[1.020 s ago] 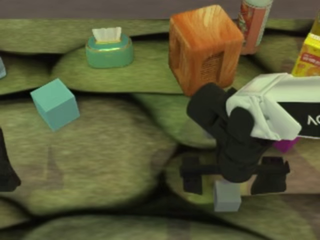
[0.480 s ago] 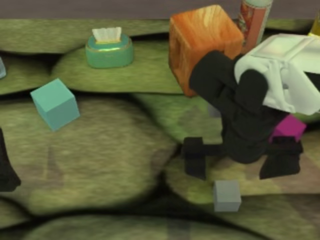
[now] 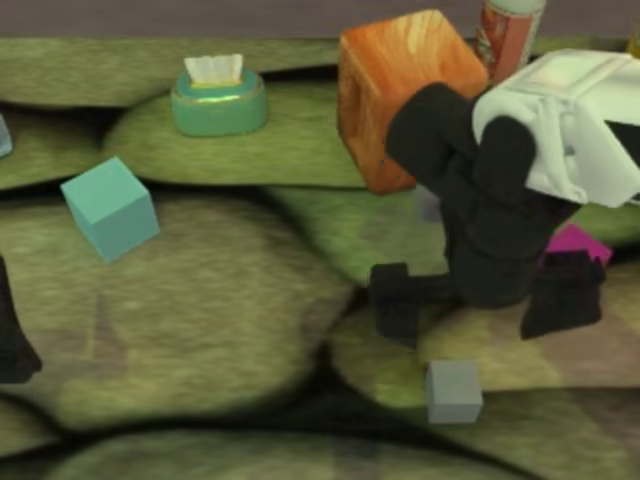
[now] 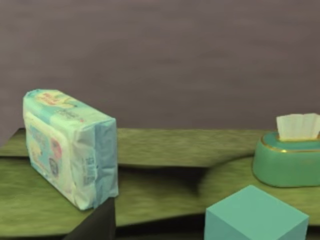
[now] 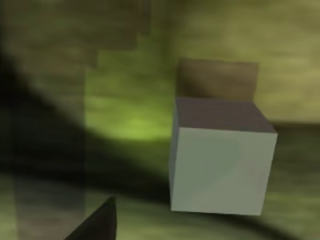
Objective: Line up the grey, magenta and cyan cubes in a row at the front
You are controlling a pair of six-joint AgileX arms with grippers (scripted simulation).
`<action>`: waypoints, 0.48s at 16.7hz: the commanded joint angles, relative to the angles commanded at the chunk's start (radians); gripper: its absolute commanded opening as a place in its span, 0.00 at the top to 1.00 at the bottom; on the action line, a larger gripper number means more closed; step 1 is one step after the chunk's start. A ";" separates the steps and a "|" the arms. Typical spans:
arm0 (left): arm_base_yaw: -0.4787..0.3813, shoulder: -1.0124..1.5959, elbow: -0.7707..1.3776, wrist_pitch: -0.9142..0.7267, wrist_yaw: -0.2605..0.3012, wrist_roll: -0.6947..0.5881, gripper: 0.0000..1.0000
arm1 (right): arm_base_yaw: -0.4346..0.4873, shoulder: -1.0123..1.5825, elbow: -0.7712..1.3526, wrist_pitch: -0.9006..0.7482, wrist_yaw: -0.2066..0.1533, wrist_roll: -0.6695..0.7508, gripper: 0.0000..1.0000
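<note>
Hanging over the right half of the table, the right gripper is seen with its two black fingers spread wide apart and nothing pinched between them. Just in front of it, nearer the table's front edge and apart from both fingers, the small matte grey cube is found resting flat on the mossy green table surface; the same cube fills the right wrist view, sitting alone on the green. Right behind the gripper's right finger, the matte magenta cube is only partly seen, tucked under the white arm housing; contact can't be told. Further back, the big orange wood-grain block is partly covered by the arm, with a red-labelled bottle beside it at the back edge.

Well off to the left, the largest cube, the pale teal-cyan matte one, is sitting slightly turned, and behind it the round teal tissue box is found. The left gripper is parked at the left edge, fingers can't be told. A white wet-wipes pack shows up in the left wrist view.
</note>
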 joint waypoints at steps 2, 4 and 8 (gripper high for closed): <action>0.000 0.000 0.000 0.000 0.000 0.000 0.00 | -0.046 0.032 0.036 -0.011 -0.002 -0.110 0.00; 0.000 0.000 0.000 0.000 0.000 0.000 0.00 | -0.105 0.067 0.072 -0.022 -0.005 -0.255 0.00; 0.000 0.000 0.000 0.000 0.000 0.000 0.00 | -0.241 0.141 0.144 -0.047 -0.010 -0.626 0.00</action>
